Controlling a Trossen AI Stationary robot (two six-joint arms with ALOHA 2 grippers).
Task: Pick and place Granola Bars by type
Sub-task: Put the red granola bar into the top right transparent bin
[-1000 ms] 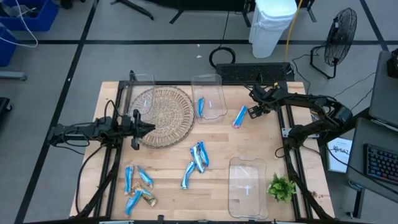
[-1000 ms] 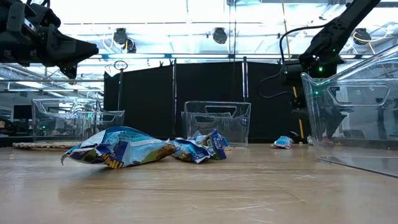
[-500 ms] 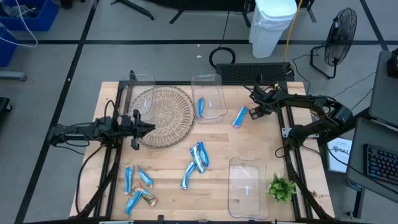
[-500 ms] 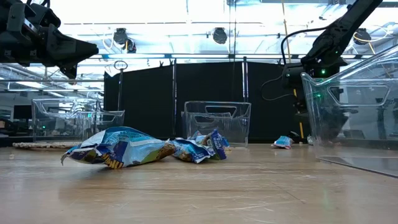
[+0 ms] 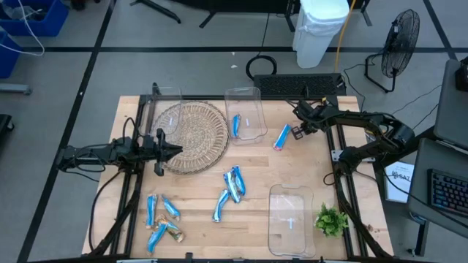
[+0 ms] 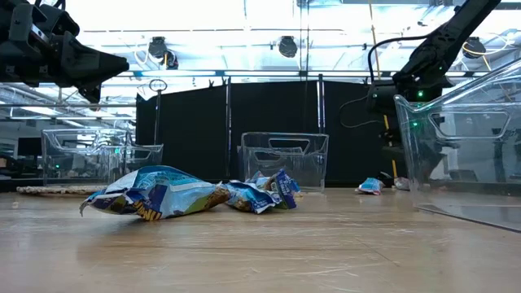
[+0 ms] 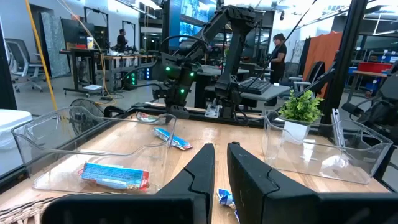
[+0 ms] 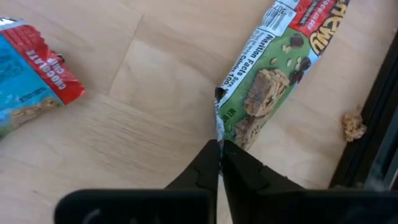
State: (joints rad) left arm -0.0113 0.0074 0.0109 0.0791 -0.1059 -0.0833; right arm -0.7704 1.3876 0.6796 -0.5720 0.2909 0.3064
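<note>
1. Closing since a second ago, the right gripper (image 8: 219, 144) now pinches the green-wrapped bar's (image 8: 273, 81) edge on the table's far right.
2. Left gripper (image 5: 175, 150) — nearly shut, empty — hovers over the wicker tray (image 5: 191, 135).
3. One blue bar (image 5: 236, 126) lies in the far clear bin (image 5: 252, 98); the near bin (image 5: 291, 219) holds none.

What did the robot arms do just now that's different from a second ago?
The right gripper snapped shut from half open, pinching the edge of a green granola bar at the table's far right side, beside a blue bar. The arm hardly shifted. The left gripper stayed over the woven mat, and the other bars stayed put.
</note>
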